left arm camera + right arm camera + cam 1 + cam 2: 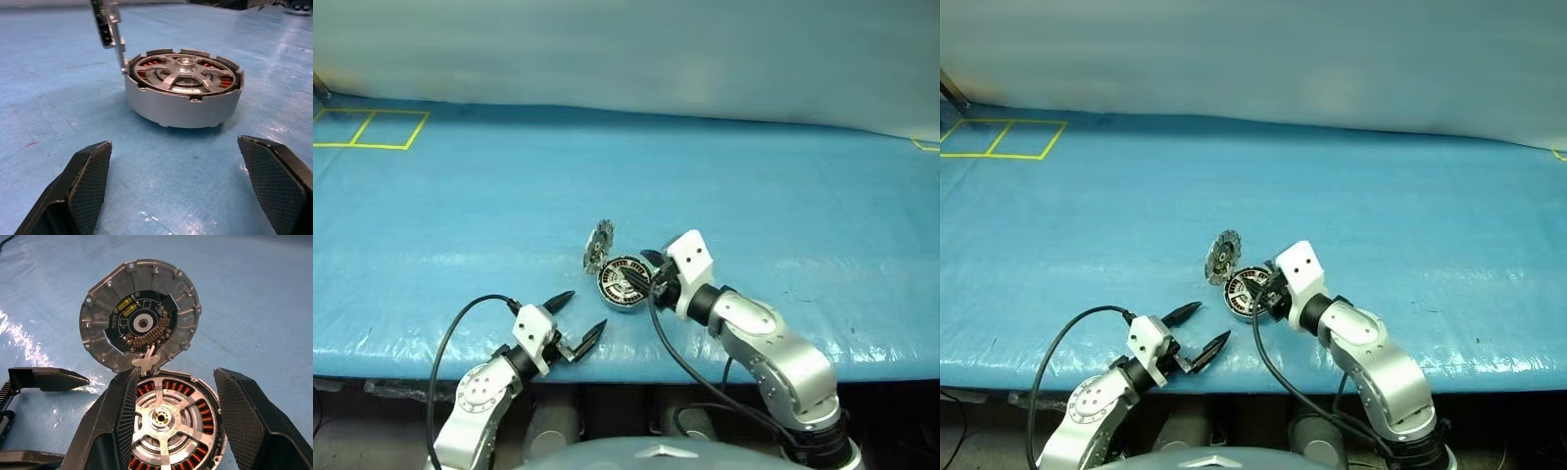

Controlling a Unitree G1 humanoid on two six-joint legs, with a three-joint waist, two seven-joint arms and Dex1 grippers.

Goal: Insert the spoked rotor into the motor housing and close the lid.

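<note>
Sitting inside the motor housing (183,100) mid-table, the spoked rotor (166,423) is partly covered by the right pincer (173,416), spread and empty above it. The lid (141,316) stands open. The left pincer (578,318) is spread nearby.

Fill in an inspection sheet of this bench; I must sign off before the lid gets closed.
Surface: blue sheet-covered table, yellow tape lines at far left.
Job's things: spoked silver rotor seated in the squat grey motor housing; round grey hinged lid stands open, circuit board showing.
Clutter: nothing seen.
Grippers: left gripper open, short of housing; right gripper open above rotor.
Cables: black cable on each arm.
Surroundings: pale backdrop.
</note>
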